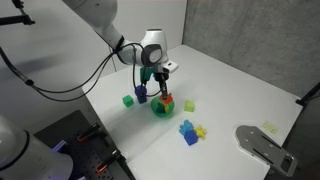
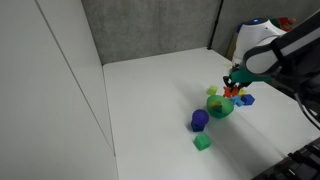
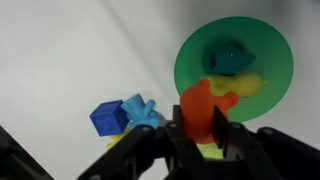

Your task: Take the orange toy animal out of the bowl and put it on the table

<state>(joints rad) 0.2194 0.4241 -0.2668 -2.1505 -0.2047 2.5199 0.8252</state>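
The hand (image 3: 200,128) is clamped on the orange toy animal (image 3: 196,103) above the green bowl (image 3: 272,55), which holds a teal toy (image 3: 230,58) and a yellow toy (image 3: 246,87).

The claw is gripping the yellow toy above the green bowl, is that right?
Not quite. The gripper is shut on the orange toy, not the yellow toy, which lies in the green bowl. The wrist view shows this. The rest is right.
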